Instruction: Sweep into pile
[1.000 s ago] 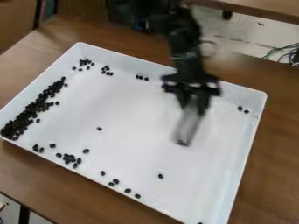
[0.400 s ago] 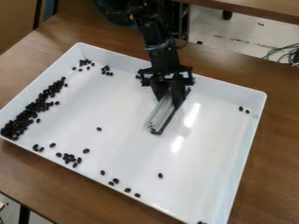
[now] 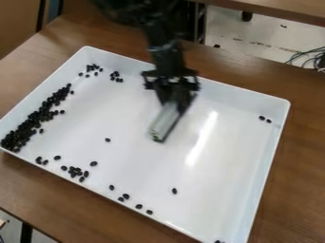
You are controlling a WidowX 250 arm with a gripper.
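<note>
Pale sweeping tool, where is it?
Camera view: the tool is at the white tray's upper middle, held in the pincer, lower end right of the nearest black bean.

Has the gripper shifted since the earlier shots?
Yes. Against the white tray, which has kept its place, the gripper has moved leftward in the camera view, nearer the long dark pile, with the pale bar in its hold.

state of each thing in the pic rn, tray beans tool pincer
tray, open-topped, flat on the table
bean heap, long and dense, along the view's left side
other beans, scattered singly and in small clusters
gray tool, slanted, gripped
pincer, holding the tool over the tray
</note>
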